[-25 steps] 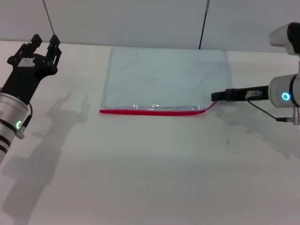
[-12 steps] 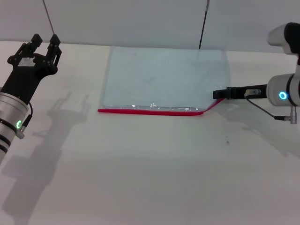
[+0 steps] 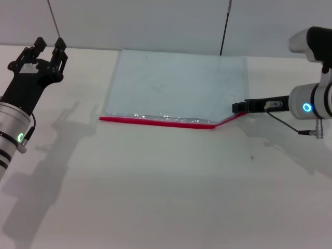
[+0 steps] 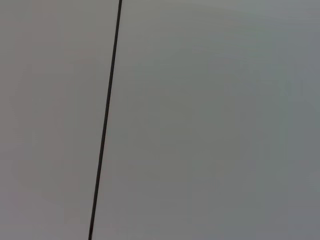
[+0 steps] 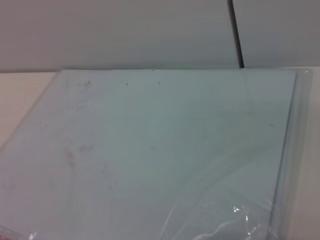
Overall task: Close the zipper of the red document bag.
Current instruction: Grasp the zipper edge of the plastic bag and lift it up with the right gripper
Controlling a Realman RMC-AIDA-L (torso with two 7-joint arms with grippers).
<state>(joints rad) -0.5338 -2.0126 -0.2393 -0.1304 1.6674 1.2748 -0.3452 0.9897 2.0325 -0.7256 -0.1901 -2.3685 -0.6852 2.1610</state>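
The right hand is closing on the zipper end of the light, floppy, slippery document bag; it slides easily. The left hand hovers open, well apart.

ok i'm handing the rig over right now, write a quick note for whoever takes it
Right gripper: at the right end of the zipper, still closing on it; that end is lifted and bent up toward the gripper.
Left gripper: open, raised at the far left, clear of the bag, idle.
Red document bag: flat on the table, slightly skewed, zipper along its near edge.
Done: right end reached.
Left: whether the zipper is closed cannot be told; check it, pull along if needed, perhaps holding the bag with the left arm.
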